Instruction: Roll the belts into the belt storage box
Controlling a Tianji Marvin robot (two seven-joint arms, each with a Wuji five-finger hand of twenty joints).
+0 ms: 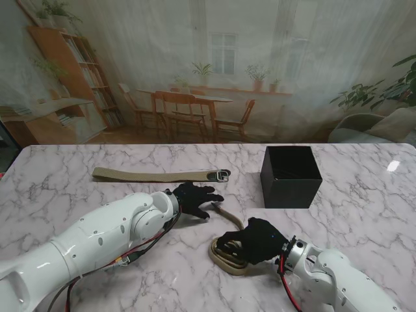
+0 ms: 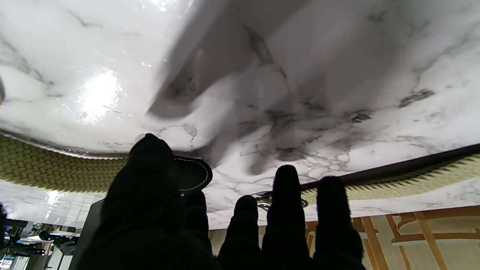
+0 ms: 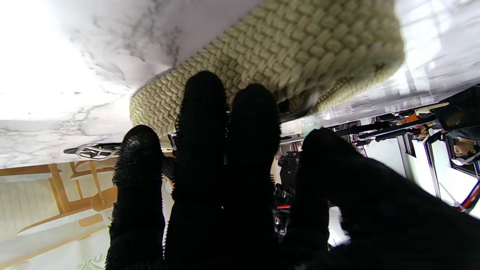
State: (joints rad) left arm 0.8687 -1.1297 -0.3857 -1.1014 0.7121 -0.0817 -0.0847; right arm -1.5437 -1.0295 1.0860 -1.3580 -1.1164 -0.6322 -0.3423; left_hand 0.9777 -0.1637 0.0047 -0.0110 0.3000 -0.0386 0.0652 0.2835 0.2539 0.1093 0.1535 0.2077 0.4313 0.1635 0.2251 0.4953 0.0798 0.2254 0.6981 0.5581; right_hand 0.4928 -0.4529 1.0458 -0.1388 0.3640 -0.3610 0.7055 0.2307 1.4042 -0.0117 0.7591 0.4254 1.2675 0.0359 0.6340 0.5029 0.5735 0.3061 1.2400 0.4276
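A tan woven belt (image 1: 156,175) lies flat and straight on the far side of the table, its metal buckle (image 1: 223,175) toward the black storage box (image 1: 290,175). A second tan belt (image 1: 227,257) is partly coiled near me. My right hand (image 1: 257,240) rests part open on that coil, and its fingers (image 3: 202,112) press the woven roll (image 3: 281,56). The loose tail (image 1: 229,214) runs from the coil toward my left hand (image 1: 195,198). That hand is open with spread fingers (image 2: 285,195) next to the tail's end. I cannot tell whether it touches the tail.
The open-topped box stands upright to the right of the flat belt, a short way beyond the coil. Marble table (image 1: 364,214) stretches around everything. The far table edge meets a printed room backdrop (image 1: 208,65).
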